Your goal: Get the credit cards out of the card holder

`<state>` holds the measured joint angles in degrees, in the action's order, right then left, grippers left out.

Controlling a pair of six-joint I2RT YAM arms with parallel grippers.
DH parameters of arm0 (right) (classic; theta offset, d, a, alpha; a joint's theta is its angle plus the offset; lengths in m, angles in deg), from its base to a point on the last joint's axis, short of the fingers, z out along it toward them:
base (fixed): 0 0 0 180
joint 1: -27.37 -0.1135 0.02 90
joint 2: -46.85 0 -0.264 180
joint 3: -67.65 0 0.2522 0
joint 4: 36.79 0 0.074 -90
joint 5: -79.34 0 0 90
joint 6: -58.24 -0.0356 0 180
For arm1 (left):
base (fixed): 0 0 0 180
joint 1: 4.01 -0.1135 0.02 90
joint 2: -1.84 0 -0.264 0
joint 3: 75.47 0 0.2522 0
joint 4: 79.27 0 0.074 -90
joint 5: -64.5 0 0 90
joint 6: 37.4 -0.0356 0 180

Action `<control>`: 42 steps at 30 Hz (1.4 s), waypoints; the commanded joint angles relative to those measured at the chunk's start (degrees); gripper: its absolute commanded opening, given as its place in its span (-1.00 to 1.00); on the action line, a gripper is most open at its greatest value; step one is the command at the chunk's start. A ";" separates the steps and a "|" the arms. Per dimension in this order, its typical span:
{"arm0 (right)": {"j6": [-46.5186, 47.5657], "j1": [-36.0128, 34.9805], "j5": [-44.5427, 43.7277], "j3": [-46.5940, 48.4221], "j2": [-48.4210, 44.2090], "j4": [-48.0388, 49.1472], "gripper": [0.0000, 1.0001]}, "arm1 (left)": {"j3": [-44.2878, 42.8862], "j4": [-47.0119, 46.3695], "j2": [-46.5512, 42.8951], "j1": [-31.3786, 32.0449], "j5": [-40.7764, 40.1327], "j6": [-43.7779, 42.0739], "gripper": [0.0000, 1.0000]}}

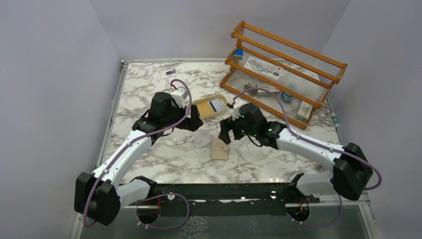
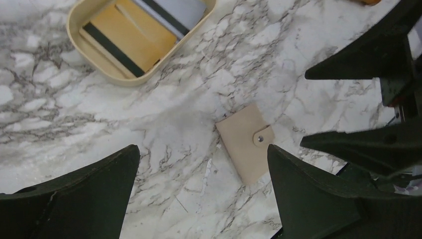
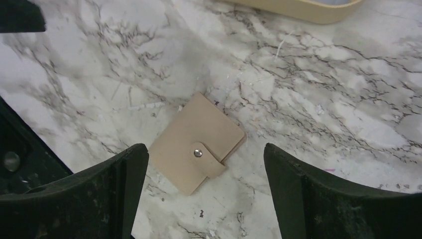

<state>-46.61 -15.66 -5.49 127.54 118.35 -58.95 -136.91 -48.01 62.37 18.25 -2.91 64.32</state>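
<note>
From above, the card holder lies flat and closed on the table, about midway between the two arms and near to both. The left tool and the right tool hang above the marble on either side of it, and neither holds anything. Behind them is an oval tray with two cards lying inside, well apart from the card holder. A wooden rack stands at the far right and seems to play no part.

The left wrist view looks down between the wide jaws of the left tool. The card holder is on the table just beside the right-hand finger, with its snap tab pressed shut. The tray at the top left holds two cards, each with a dark stripe; one is pale blue, the other looks yellowish here. The dark fingers of the other arm stand at the right edge.

In the right wrist view the right tool is also wide and hangs above the card holder, which shows between its fingers, not touched.

I judge that the card holder has yet to be opened, so the task looks only just begun. Whether any card is inside the closed holder, I cannot tell.
</note>
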 commanded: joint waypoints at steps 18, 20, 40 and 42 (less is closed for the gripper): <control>8.47 -10.62 -7.76 2.56 13.75 -4.69 0.27 | 9.01 -2.93 1.61 0.24 -14.94 17.80 0.98; 8.42 -10.84 -6.90 2.19 14.24 -4.08 0.27 | 9.77 -3.18 1.42 0.24 -14.94 18.40 0.98; 6.98 -13.55 -10.76 2.29 20.60 -1.39 0.04 | 13.40 -5.67 2.57 0.24 -13.03 21.23 0.98; 6.54 -13.58 -11.95 2.38 20.99 -0.94 0.01 | 13.61 -5.72 2.58 0.24 -12.94 21.32 0.98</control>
<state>-39.01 -28.58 -13.93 129.75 137.54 -62.17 -123.84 -51.73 64.80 18.25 -16.46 84.74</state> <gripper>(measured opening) 0.517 0.987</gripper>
